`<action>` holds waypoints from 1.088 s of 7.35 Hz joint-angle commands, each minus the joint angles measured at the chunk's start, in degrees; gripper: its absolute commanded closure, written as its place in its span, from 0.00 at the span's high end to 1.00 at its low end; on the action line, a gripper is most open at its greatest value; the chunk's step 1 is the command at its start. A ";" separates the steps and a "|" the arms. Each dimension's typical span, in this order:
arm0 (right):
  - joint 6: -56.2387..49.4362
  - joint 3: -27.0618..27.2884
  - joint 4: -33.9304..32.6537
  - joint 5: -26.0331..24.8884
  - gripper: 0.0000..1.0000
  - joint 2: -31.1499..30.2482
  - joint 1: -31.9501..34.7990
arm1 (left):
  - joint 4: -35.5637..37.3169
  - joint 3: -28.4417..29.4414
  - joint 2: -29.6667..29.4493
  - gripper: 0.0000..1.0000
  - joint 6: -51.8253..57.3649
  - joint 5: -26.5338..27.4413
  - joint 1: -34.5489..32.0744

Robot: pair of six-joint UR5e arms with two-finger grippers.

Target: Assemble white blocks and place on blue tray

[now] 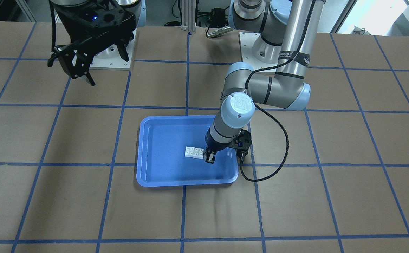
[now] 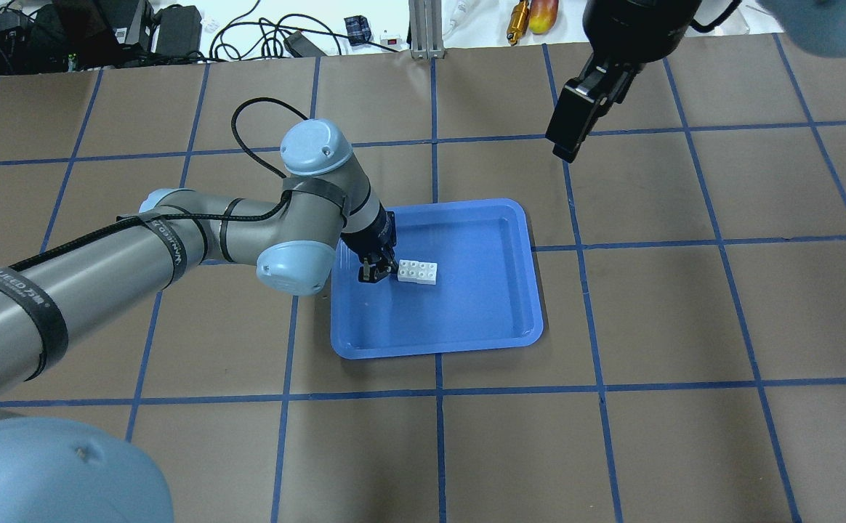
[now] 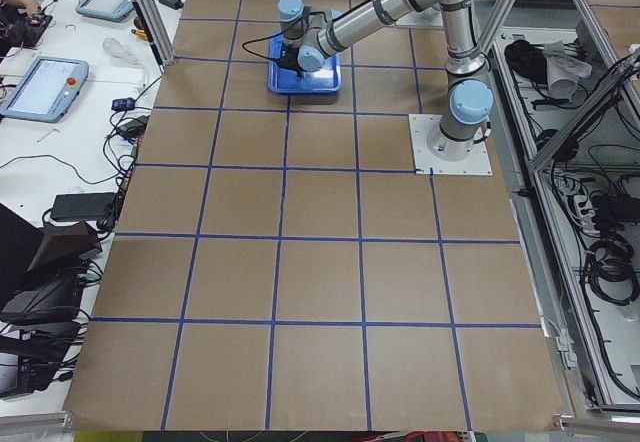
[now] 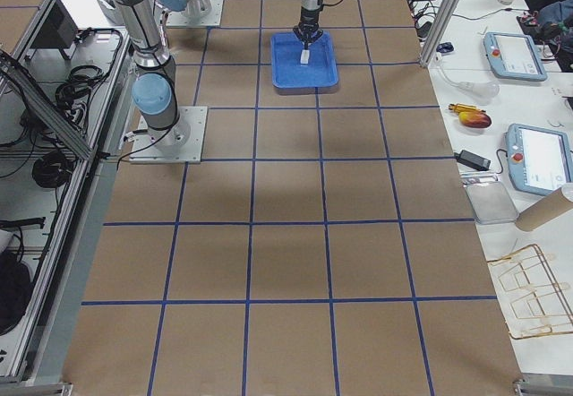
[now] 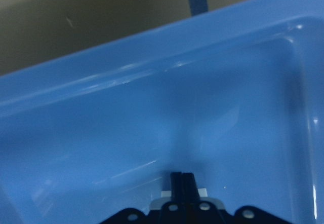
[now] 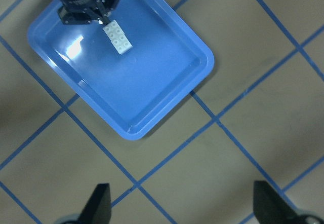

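Left gripper (image 1: 209, 160), jaws together, sits just beside joined small white studded plastic blocks (image 1: 194, 152) inside large rectangular blue plastic tray (image 1: 162, 140) (right gripper (image 6: 185, 203) moving, jaws apart); a sideways retreat may knock them apart.

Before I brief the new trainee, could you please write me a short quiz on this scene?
1. Fill in the gap: the fingers of the right gripper stand ___.
2. True or false: the blocks lie joined inside the tray.
3. Which gripper is down at one end of the blocks?
A) the left gripper
B) the right gripper
C) neither

Key: 1. open. 2. True. 3. A.
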 commanded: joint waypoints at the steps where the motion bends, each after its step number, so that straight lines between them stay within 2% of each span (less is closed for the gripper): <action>1: 13.74 0.14 1.18 -2.03 1.00 -0.41 -0.26 | 0.00 -0.01 0.00 0.05 0.00 0.00 -0.22; 2: 15.18 0.75 1.88 -1.51 1.00 0.11 -0.18 | 0.00 -0.01 0.00 0.05 0.00 0.00 -0.31; 3: 16.68 3.45 -0.64 -2.02 1.00 -0.15 -0.26 | 0.00 -0.01 0.00 0.05 0.09 0.00 -0.83; 5: 25.95 5.23 -9.31 -1.15 1.00 -1.03 -0.35 | 0.09 0.16 0.35 0.06 0.70 0.00 -0.83; 8: 32.21 5.59 -10.16 -1.15 1.00 -0.94 -0.26 | -1.40 3.23 2.02 0.10 3.33 0.35 1.00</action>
